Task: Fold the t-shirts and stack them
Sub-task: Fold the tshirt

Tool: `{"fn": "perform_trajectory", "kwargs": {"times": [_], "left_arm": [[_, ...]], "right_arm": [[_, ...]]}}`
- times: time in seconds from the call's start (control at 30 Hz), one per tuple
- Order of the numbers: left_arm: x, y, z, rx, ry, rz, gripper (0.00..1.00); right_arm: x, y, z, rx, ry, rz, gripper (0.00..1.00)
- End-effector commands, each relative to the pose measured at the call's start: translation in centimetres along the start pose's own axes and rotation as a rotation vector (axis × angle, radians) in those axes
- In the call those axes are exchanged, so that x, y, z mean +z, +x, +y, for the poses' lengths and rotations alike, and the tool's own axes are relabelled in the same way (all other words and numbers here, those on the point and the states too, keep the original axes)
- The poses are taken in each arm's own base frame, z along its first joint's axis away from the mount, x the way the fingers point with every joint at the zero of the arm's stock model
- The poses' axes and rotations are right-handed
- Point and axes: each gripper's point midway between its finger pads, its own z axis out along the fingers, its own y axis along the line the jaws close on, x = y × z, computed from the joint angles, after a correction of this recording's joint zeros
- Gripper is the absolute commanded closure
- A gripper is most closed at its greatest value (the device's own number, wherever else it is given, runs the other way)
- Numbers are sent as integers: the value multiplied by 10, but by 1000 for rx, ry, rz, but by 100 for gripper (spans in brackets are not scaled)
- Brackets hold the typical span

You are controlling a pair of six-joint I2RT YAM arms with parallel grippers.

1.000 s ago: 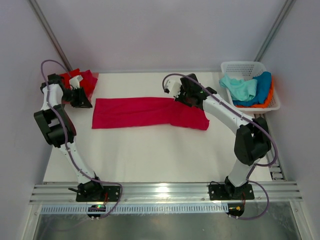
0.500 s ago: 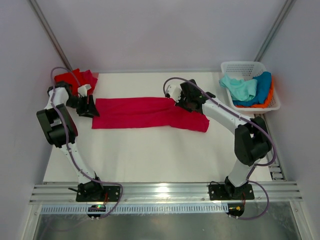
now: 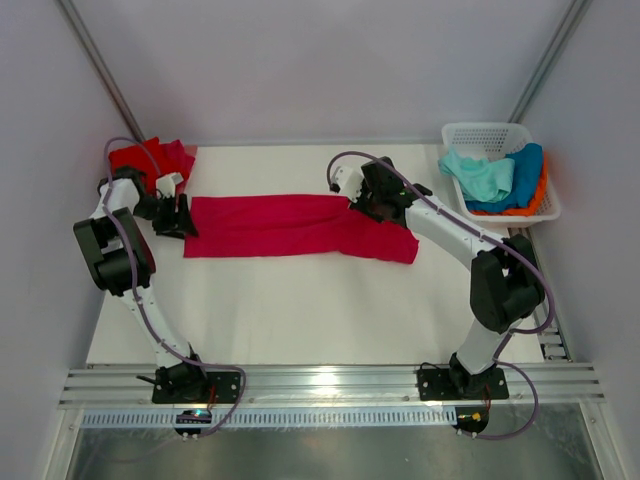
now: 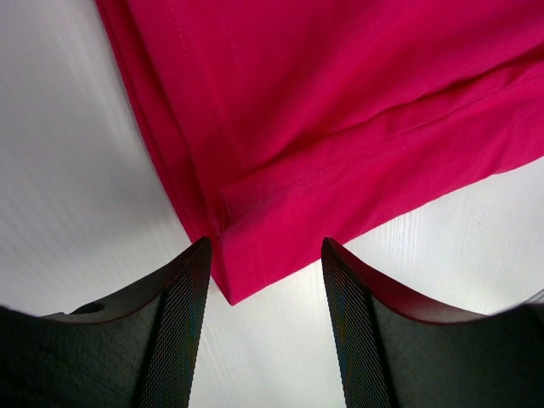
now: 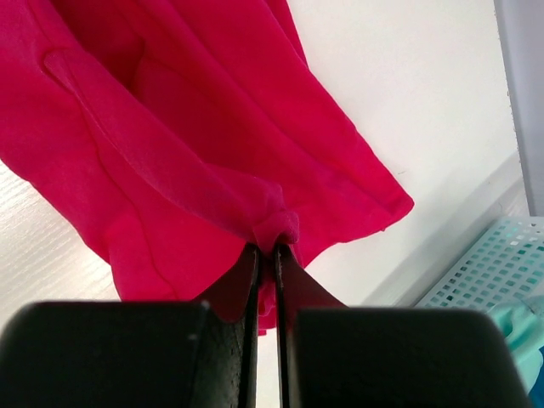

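Left wrist, crimson-pink t-shirt (image 4: 340,110), soft cloth, stitched folded hem

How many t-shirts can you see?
5. The crimson-pink t-shirt lies across the table; the red t-shirt sits in the far left corner; the mint-green t-shirt, blue t-shirt and orange t-shirt are in the white basket, where more may be hidden.
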Motion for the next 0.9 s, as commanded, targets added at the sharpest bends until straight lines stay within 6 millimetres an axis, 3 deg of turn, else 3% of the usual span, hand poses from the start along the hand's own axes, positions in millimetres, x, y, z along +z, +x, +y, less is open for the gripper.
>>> {"fn": "perform_trajectory", "kwargs": {"times": [0.0,0.3,0.7,0.77,0.8,0.87], "left_arm": [[-7,-16,4,41,-24,-64,43],[2,-22,7,40,-8,-79,42],[17,-27,3,64,-1,-74,51],[21,-27,2,65,0,-71,68],[22,-29,1,70,2,-73,100],[24,-30,-1,77,4,-70,100]], "right_arm": [[-13,-16,-11,26,36,-73,97],[-12,-17,-7,31,18,-77,97],[-10,-16,-5,32,8,-75,97],[-9,-15,-4,31,6,-73,97],[-8,-14,-4,30,7,-70,97],[-7,-13,-3,28,4,-64,97]]}}
